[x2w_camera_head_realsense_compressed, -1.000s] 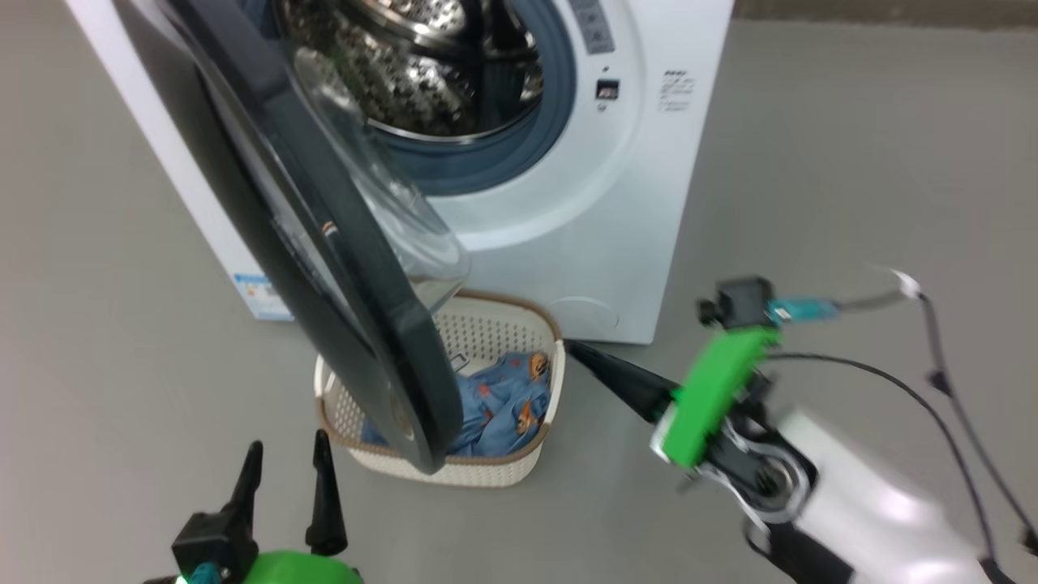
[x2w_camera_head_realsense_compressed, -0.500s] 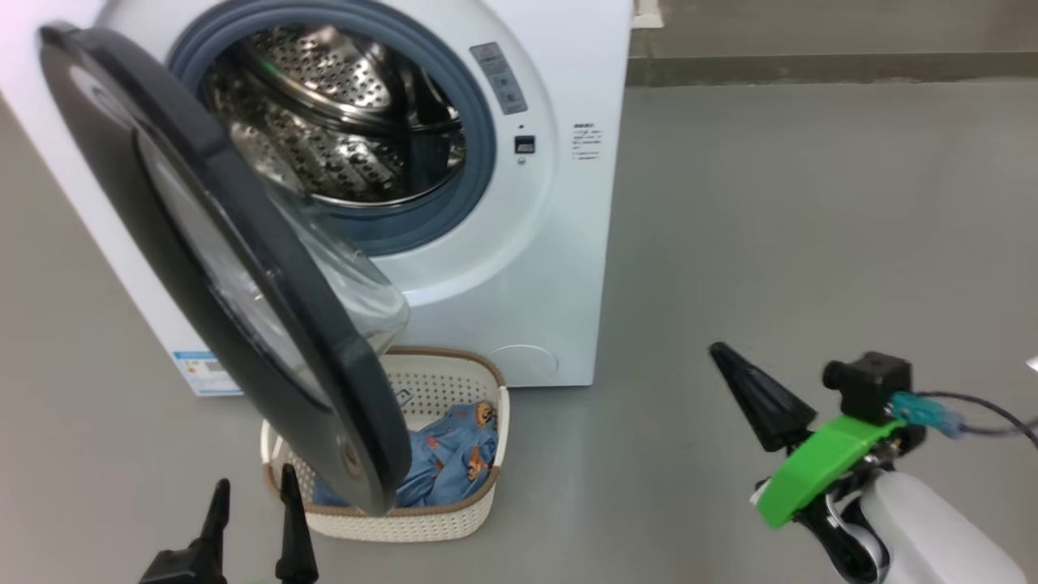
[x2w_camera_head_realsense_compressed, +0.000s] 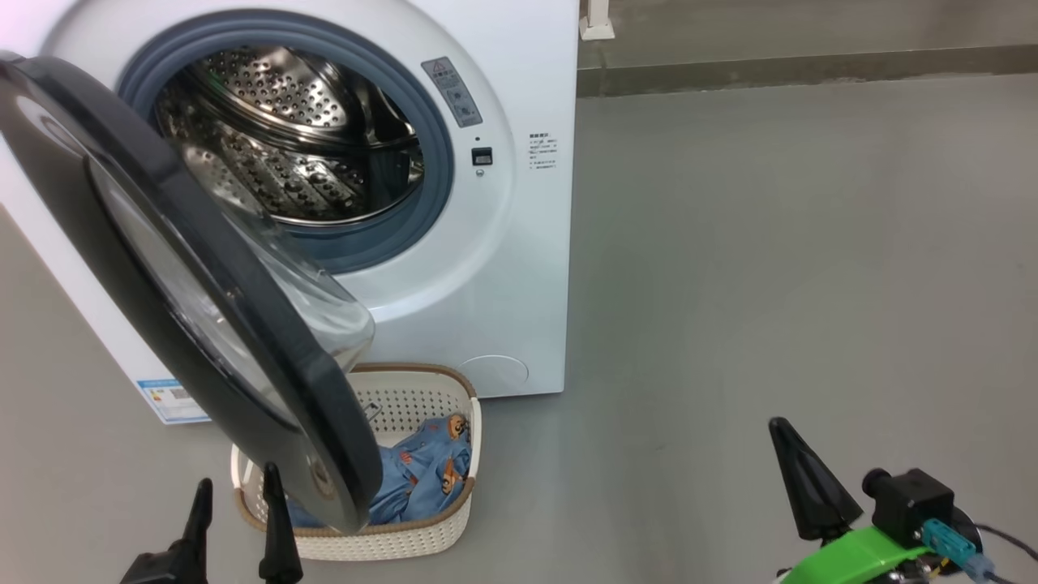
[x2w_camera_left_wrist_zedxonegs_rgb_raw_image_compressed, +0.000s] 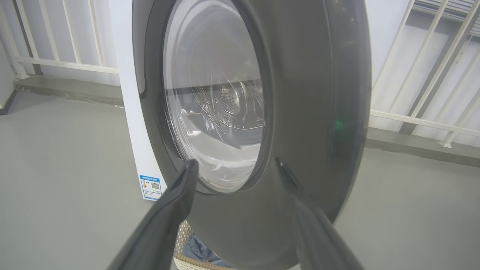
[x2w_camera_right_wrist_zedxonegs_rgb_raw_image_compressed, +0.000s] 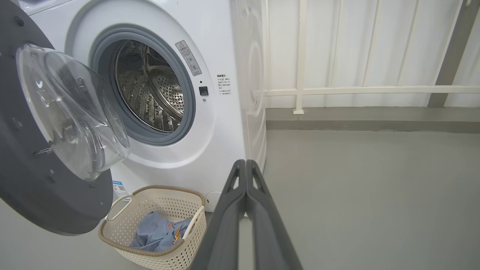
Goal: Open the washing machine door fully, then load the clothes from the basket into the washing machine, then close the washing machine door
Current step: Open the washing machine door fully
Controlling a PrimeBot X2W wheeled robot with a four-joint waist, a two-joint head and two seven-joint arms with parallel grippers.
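Washing machine door [x2w_camera_head_realsense_compressed: 195,276] hangs part-open over the basket [x2w_camera_head_realsense_compressed: 389,547], at the washing machine [x2w_camera_head_realsense_compressed: 503,268] front. Door: stiff, heavy-ish, glossy rim prob slippery; push its free edge. Clothes [x2w_camera_head_realsense_compressed: 422,478] in basket: soft, light. Left claw [x2w_camera_head_realsense_compressed: 237,495] wide, empty, facing door; right claw [x2w_camera_head_realsense_compressed: 785,438] shut, empty. Right wrist view shows door's inner side; left wrist view, its outer face.

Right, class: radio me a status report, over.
Left gripper open, right gripper shut, both empty. Washing machine door half open, overhanging basket. Clothes in basket.
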